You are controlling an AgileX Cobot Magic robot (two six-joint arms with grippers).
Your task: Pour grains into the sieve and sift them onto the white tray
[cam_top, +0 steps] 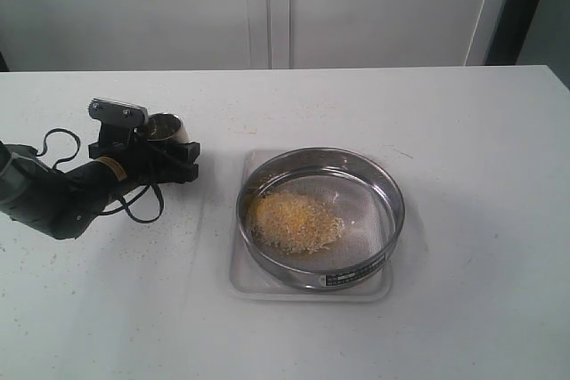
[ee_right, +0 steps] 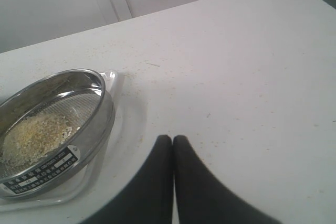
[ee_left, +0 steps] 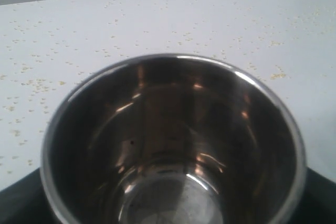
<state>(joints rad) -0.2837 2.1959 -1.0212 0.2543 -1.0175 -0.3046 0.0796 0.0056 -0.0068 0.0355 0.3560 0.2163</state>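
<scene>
One arm shows in the exterior view. The left arm [cam_top: 53,198] reaches in from 9 o'clock, and the left gripper [cam_top: 169,150] is clamped around a small steel cup [cam_top: 165,127]. At 4 o'clock from the cup, and apart from it, the sieve [cam_top: 321,215] sits on the white tray [cam_top: 245,287]. The tray's rim shows from about the sieve's 4 to 10 o'clock. The grains [cam_top: 294,222] lie heaped on the mesh toward the sieve's 8 o'clock side. Everything rests on a white table [cam_top: 481,131].

From the left wrist, the cup's shiny inside fills most of the picture, with bare metal at its bottom. Black fingers [ee_left: 13,203] hug its wall on both sides. Loose specks [ee_left: 37,83] dot the table beyond it.

From the right wrist, the right gripper [ee_right: 173,148] has its tips pressed together with nothing between them. It is out of the exterior view, away from the sieve. The sieve's label [ee_right: 42,170] faces the camera, and the pale grains lie on the mesh.
</scene>
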